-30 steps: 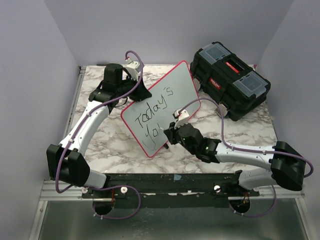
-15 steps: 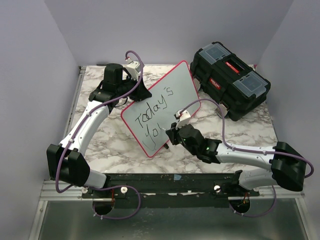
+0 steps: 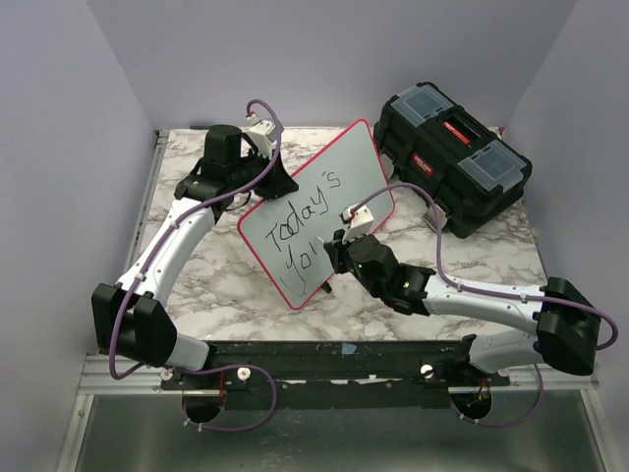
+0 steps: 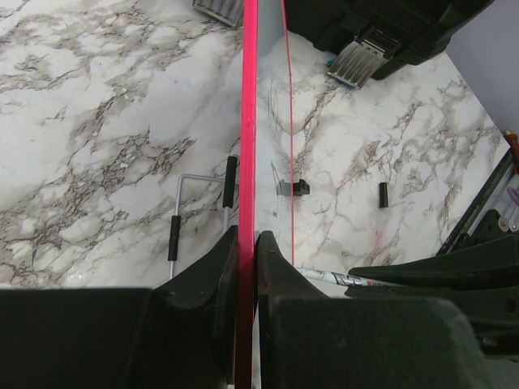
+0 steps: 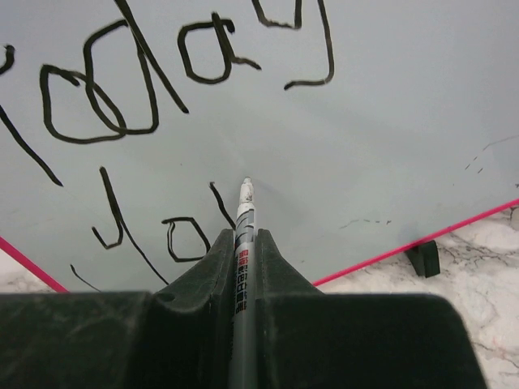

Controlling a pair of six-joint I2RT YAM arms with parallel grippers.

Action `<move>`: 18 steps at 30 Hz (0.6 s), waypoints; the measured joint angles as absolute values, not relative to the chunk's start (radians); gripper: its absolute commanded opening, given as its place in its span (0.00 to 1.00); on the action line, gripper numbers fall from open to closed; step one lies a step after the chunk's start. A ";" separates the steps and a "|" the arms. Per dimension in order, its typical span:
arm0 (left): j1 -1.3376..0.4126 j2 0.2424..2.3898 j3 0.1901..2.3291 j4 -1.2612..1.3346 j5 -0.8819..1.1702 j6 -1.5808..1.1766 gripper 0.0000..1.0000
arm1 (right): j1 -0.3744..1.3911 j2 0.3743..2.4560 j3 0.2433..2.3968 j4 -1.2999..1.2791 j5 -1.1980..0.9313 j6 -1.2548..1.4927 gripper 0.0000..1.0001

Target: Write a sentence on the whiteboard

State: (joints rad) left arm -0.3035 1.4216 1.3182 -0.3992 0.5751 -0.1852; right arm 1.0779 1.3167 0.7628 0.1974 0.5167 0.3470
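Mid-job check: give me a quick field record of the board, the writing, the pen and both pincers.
whiteboard: raised on its edge, tilted
left pincer: shut on the whiteboard's rim
right pincer: shut on the marker
marker: tip at the board, right of "Yo"; contact unclear
sentence: "Today's" done; second line "Yo" plus one stroke
black toolbox: far right of the board, lid shut

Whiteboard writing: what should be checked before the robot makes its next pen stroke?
1. Whiteboard clamped by its rim in the left fingers: ok.
2. Marker gripped by the right fingers: ok.
3. Marker tip touching the board: cannot tell.
4. Sentence complete: not ok; "Today's" is written, but below it there is only "Yo" and a stroke.
5. Bare board to the right of the tip for more letters: ok.
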 measured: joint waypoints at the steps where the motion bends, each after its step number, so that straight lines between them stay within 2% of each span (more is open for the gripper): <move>1: -0.303 1.422 1.318 -0.399 0.575 -0.185 0.00 | 1.078 1.319 0.772 0.197 0.520 0.342 0.01; 18: -0.303 1.422 1.318 -0.399 0.575 -0.185 0.00 | 1.078 1.353 0.802 0.194 0.534 0.331 0.01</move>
